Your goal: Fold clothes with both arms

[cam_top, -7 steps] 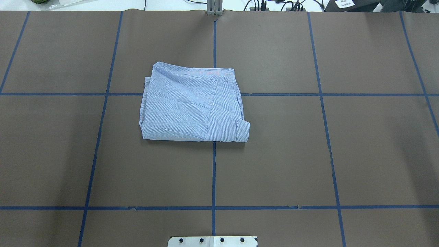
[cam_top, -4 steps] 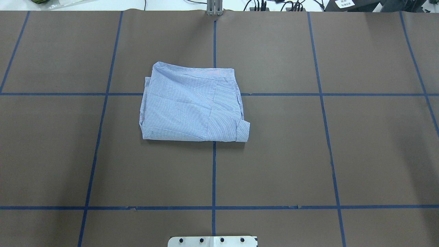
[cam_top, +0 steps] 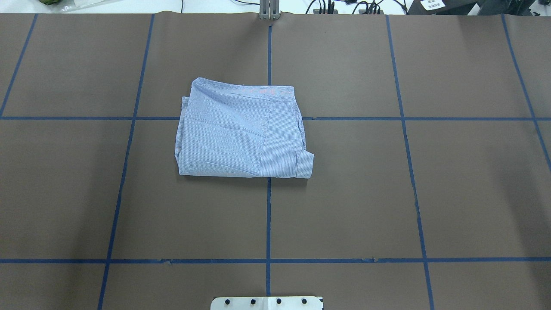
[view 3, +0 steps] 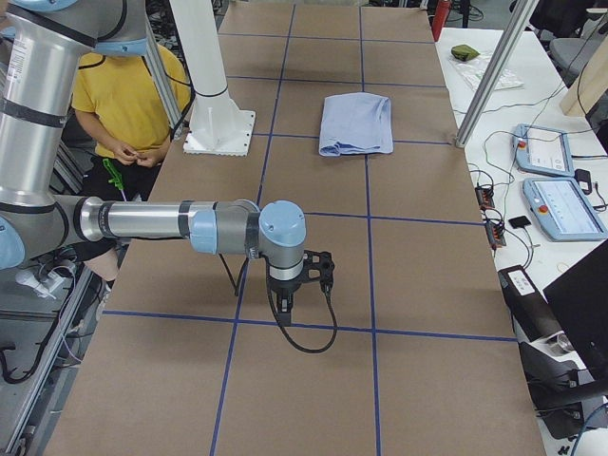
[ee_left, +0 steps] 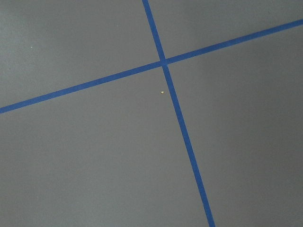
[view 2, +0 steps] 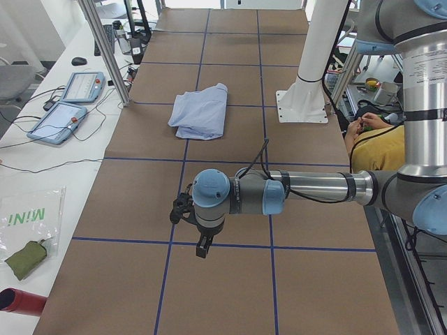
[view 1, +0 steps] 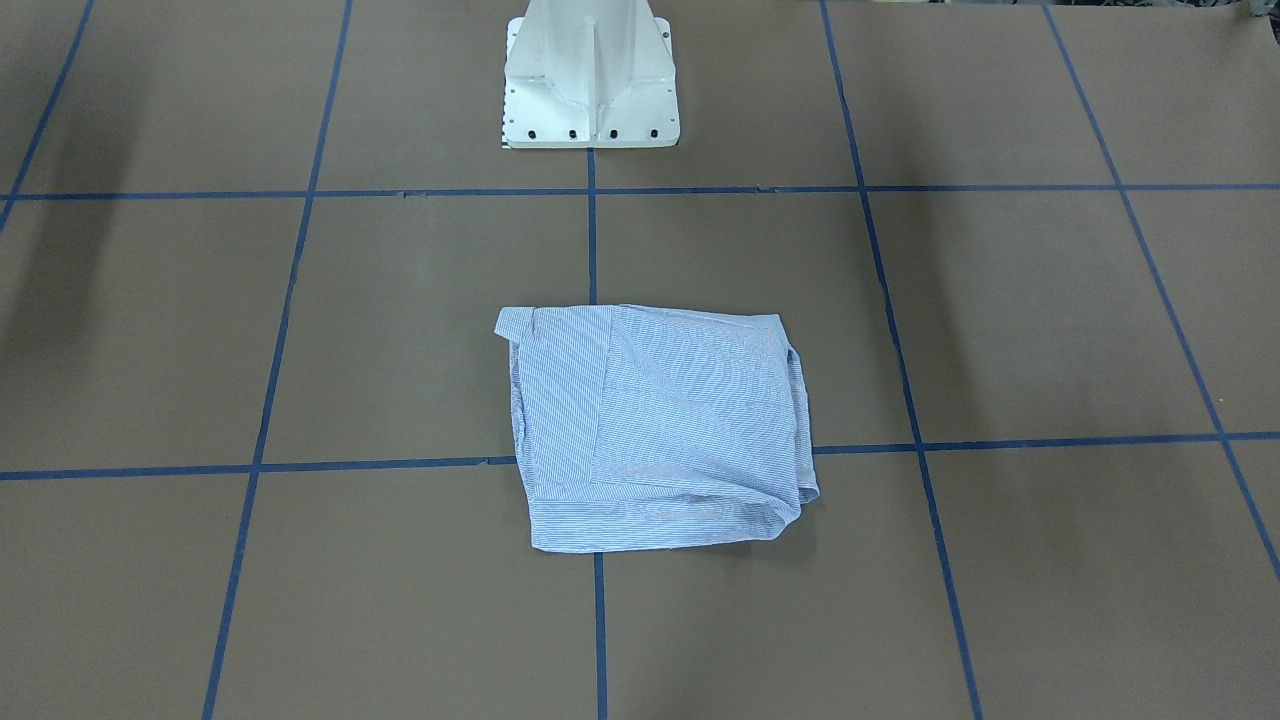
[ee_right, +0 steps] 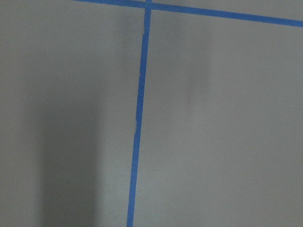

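The clothes are one light blue striped shirt [cam_top: 241, 133], folded into a compact rectangle near the middle of the brown table, with a cuff sticking out at one corner. It also shows in the front-facing view [view 1: 660, 430] and in both side views [view 2: 200, 112] [view 3: 356, 123]. Both arms hang far from it over bare table. The left gripper [view 2: 202, 248] shows only in the left side view and the right gripper [view 3: 285, 309] only in the right side view, so I cannot tell whether either is open or shut. Both wrist views show only tabletop and blue tape.
Blue tape lines [cam_top: 268, 215] divide the brown table cover [cam_top: 387, 193] into a grid. The white pedestal base [view 1: 590, 80] stands at the robot's edge. A seated person in a yellow shirt [view 3: 133, 95] is beside the base. Teach pendants [view 2: 66, 118] lie beyond the far edge.
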### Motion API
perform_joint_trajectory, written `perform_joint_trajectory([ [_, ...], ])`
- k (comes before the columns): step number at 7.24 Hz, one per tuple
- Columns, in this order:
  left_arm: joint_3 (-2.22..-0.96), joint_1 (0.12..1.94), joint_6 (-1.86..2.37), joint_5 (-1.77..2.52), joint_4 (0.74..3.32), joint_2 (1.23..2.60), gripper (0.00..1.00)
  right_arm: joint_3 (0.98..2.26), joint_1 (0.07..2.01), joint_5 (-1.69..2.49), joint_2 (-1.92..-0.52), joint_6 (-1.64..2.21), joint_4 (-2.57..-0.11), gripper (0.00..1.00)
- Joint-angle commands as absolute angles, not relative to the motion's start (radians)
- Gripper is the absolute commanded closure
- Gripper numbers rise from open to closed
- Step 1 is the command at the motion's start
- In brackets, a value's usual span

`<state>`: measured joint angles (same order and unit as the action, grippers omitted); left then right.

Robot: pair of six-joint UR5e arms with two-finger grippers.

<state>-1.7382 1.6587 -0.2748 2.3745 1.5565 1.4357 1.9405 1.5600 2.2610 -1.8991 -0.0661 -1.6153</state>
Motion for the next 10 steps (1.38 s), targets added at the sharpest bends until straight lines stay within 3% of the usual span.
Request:
perform_joint_trajectory([
  [1, -1.74, 1.657, -0.07, 2.375, 1.554, 1.45, 0.0, 1.94, 1.56, 2.261, -1.899, -0.066, -1.614, 0.0],
  [10, -1.743, 1.658, -0.071, 2.372, 1.654, 1.434, 0.0, 1.94, 1.56, 2.266, -1.899, -0.066, -1.614, 0.0],
])
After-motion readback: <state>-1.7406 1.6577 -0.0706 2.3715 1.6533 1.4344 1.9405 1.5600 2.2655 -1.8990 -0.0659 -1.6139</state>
